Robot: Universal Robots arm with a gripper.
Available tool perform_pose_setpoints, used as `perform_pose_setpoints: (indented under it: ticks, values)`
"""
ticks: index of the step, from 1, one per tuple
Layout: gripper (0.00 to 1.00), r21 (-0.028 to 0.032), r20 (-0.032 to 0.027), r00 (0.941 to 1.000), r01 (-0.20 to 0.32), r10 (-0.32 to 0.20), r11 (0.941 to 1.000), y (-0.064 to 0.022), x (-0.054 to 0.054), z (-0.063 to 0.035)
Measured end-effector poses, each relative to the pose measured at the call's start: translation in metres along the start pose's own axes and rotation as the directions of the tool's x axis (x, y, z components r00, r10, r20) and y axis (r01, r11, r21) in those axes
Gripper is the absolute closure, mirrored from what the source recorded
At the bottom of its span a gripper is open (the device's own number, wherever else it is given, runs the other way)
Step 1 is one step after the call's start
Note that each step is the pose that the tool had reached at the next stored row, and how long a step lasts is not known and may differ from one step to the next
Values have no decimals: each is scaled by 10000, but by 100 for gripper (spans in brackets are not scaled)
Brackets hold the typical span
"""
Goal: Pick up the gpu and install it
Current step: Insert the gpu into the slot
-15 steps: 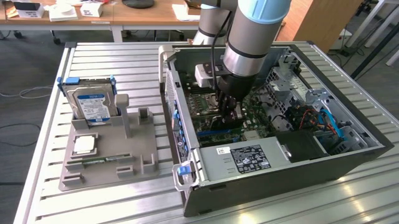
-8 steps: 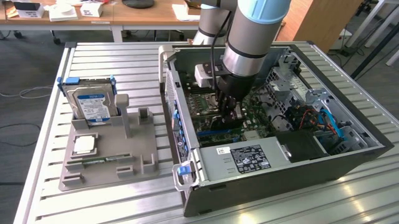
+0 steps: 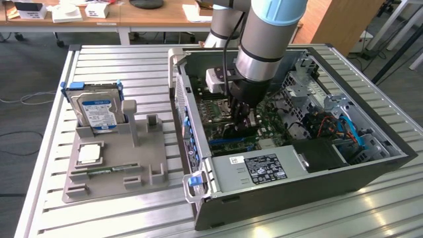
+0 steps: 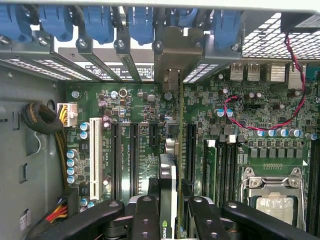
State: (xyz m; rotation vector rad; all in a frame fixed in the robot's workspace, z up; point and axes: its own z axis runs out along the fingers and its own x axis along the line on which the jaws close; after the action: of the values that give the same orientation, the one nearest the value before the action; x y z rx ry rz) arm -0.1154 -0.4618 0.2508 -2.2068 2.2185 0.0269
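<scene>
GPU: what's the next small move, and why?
Probably ease it straight down toward the motherboard. The gripper holds the gpu edge-on inside the case. Its bracket sits at the rear wall, and the card runs parallel to the long black slots. Whether its connector has met a slot is hidden, so go gently.

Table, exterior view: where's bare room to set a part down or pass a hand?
Bare slats on the far side of the hard drive and on the near side of the grey fixture. The gap between fixture and case is narrow. Crowded inside the case, where the claw holds the gpu above the motherboard.
</scene>
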Motion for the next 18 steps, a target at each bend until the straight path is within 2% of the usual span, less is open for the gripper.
perform_pose_setpoints:
  ticks: [18]
  values:
    - [73,0,0,10000,-5,5,10000,6,-9,7]
